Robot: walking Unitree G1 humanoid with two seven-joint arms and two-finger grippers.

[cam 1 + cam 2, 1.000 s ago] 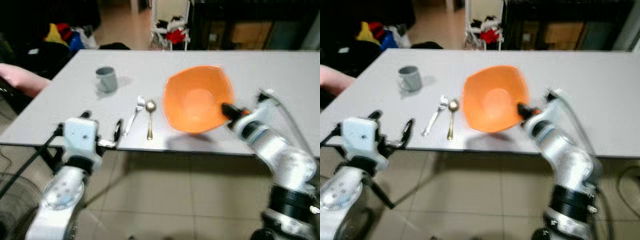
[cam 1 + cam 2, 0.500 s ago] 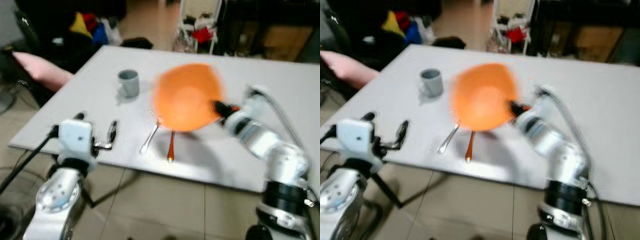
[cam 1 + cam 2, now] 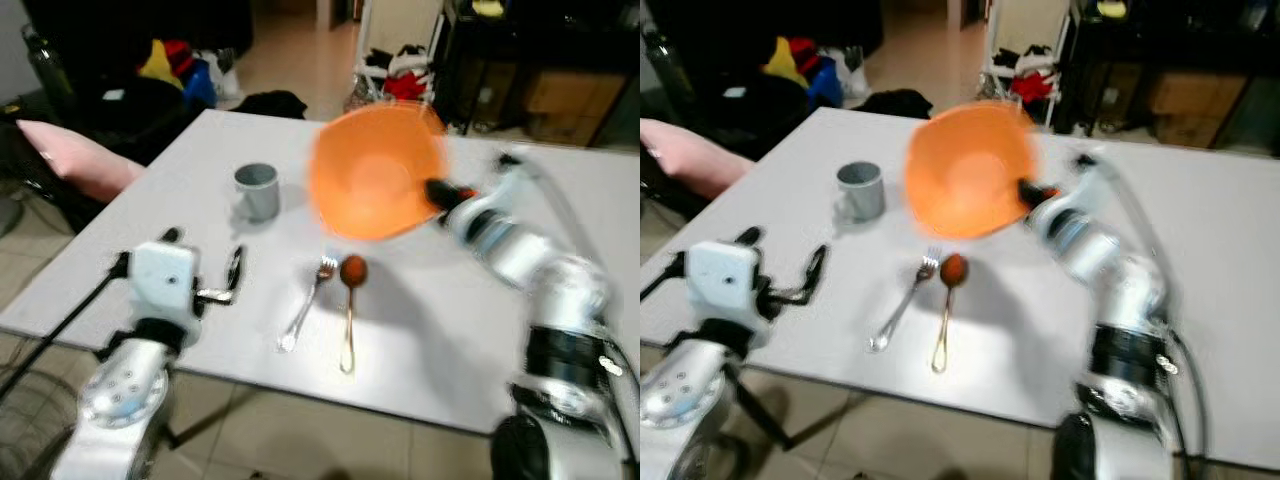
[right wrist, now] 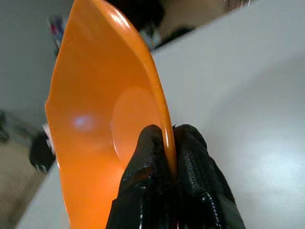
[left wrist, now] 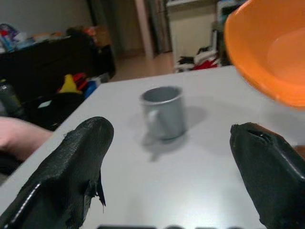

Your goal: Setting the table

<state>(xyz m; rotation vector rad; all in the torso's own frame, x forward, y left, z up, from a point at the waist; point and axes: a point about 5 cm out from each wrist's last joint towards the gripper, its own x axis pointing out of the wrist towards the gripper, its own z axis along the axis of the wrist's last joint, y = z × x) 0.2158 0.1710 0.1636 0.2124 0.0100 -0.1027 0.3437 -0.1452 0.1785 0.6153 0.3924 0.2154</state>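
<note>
My right gripper (image 3: 436,190) is shut on the rim of an orange bowl (image 3: 373,172), which hangs tilted above the white table (image 3: 430,320); its fingers (image 4: 157,157) pinch the rim. Below the bowl lie a fork (image 3: 306,313) and a gold spoon (image 3: 349,312) side by side. A grey mug (image 3: 257,190) stands farther left, also in the left wrist view as the mug (image 5: 164,112). My left gripper (image 3: 233,272) is open near the table's front left part, its fingers (image 5: 81,157) spread wide toward the mug.
A pink cushion (image 3: 75,165) lies past the table's left edge. Coloured clutter (image 3: 175,65) and dark furniture (image 3: 530,60) stand beyond the far edge. The table's near edge (image 3: 250,385) runs just before the cutlery.
The camera has shifted. The bowl, held by my right gripper, has risen and moved farther over the table, uncovering the spoon and fork. The left gripper stays open.
</note>
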